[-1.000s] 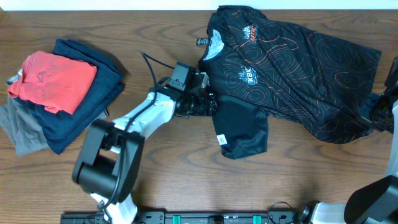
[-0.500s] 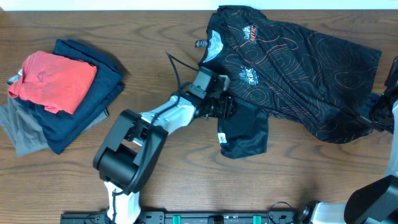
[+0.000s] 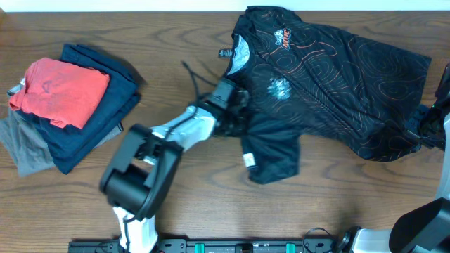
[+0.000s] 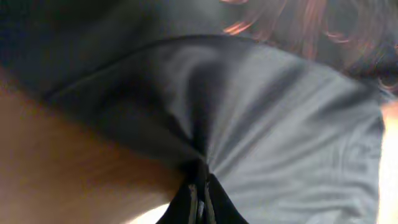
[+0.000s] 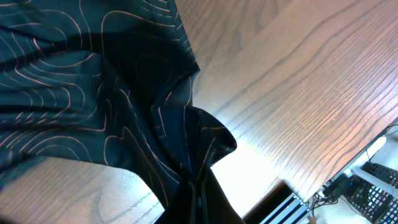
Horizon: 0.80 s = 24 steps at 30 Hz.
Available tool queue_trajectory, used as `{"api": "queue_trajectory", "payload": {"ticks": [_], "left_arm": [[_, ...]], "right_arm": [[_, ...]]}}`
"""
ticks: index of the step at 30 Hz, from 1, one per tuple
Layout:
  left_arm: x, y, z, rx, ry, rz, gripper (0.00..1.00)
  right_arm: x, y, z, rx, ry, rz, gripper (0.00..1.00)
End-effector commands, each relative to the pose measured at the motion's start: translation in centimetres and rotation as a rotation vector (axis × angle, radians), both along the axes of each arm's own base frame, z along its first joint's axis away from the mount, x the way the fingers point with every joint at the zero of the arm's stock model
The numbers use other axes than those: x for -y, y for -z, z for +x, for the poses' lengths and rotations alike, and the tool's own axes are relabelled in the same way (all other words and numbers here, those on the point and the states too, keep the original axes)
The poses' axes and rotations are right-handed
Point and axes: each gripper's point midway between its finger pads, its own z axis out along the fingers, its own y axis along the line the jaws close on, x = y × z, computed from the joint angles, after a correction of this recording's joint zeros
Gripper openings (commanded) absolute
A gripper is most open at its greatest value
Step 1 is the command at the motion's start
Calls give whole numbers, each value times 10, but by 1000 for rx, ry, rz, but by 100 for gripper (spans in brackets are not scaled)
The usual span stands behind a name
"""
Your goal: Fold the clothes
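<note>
The clothes, a black jersey [image 3: 337, 77] with orange contour lines, lie spread across the table's back right. One sleeve [image 3: 274, 151] hangs toward the front with a white tag. My left gripper [image 3: 242, 121] is shut on that sleeve's left edge. In the left wrist view the fingertips [image 4: 200, 196] pinch dark fabric [image 4: 280, 124] that bunches into folds right at the tips. At the jersey's far right corner my right gripper [image 3: 424, 135] is shut too. The right wrist view shows the patterned cloth [image 5: 81, 81] gathered between those fingers [image 5: 198, 193].
A pile of folded garments sits at the left: a red shirt [image 3: 60, 88] on a navy one [image 3: 95, 119] on a grey one [image 3: 24, 151]. Bare wooden table [image 3: 197, 204] runs along the front. A black rail [image 3: 246, 246] lines the near edge.
My left gripper moved right to the sleeve, shut on its edge and pulled it slightly left, so the jersey's front shifted. The right arm has not moved.
</note>
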Motion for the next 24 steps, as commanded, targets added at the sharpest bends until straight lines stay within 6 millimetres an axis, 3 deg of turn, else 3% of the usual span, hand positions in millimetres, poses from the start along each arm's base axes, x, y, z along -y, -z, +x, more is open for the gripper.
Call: {"api": "queue_trajectory", "payload": {"ticks": [1,5,8,17,24], "left_arm": [[-54,-29,9,34,-81,73,6],[-94,-69,-3,7,-167,85,6],[-110,-87,-23,-34,-191,101,6],[-133,-100,-102,-274,-168,199,6],[-141,-129,-129,-261,-169,193,6]], "right_arm": [[3,1,-3,-4,24,0,1],[5,2,-10,-18,57,8,1],[4,3,-21,-48,102,27,1],[7,4,-50,-123,171,67,1],[9,7,-67,-150,221,84,1]]}}
